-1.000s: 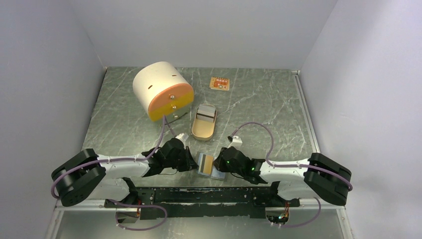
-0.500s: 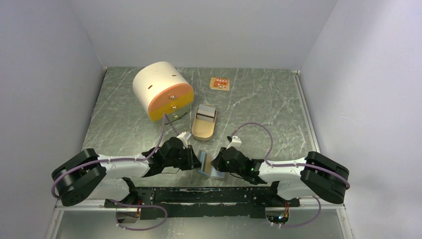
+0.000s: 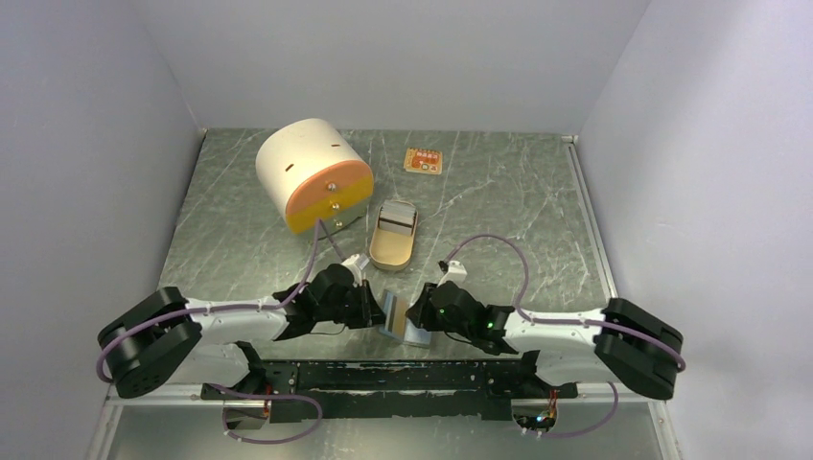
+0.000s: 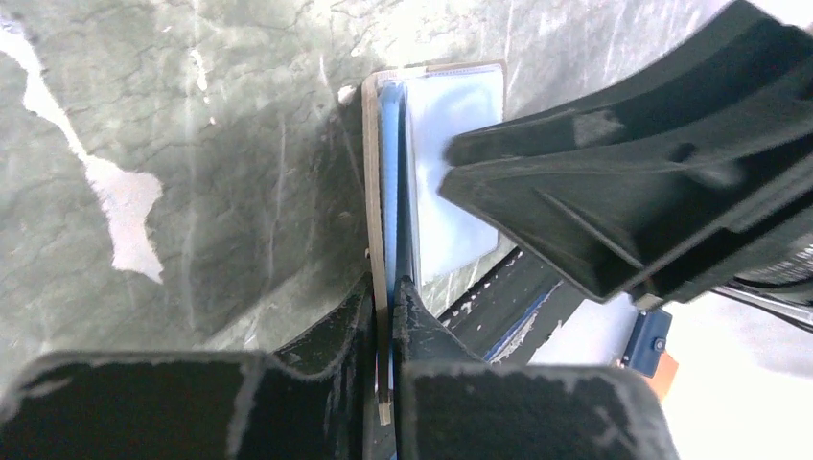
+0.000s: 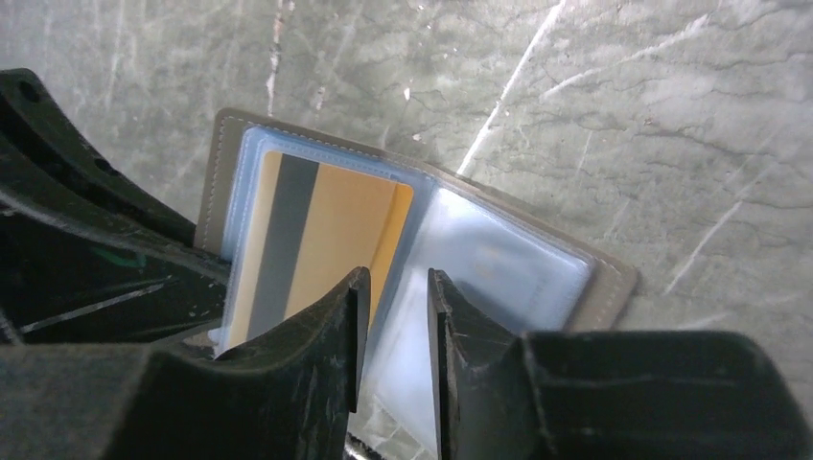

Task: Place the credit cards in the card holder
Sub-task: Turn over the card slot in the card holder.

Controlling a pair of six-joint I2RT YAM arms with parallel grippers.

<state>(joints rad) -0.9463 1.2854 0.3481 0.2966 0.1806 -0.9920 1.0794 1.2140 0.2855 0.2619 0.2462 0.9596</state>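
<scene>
The card holder [image 3: 399, 318] is a tan-edged, book-like case with clear sleeves, standing partly open on the table between my two grippers. My left gripper [image 4: 385, 283] is shut on the edge of its left flap [image 4: 369, 172], holding that flap up. A gold-orange credit card [image 5: 326, 240] with a dark stripe sits in the left sleeve. The right sleeve [image 5: 499, 268] looks pale blue-grey, and I cannot tell whether a card is in it. My right gripper [image 5: 395, 287] hovers over the fold with its jaws a little apart and nothing pinched between them.
A white cylinder with an orange face [image 3: 312, 182] lies at the back left. A tan oval tin [image 3: 393, 238] stands just beyond the grippers. A small orange tag [image 3: 423, 160] lies near the back wall. The right arm's black body [image 4: 652, 163] fills the left wrist view's right side.
The holder's left flap has swung up from lying open to a slant. The right gripper's jaws have parted a little. The left gripper stays clamped on the flap.
</scene>
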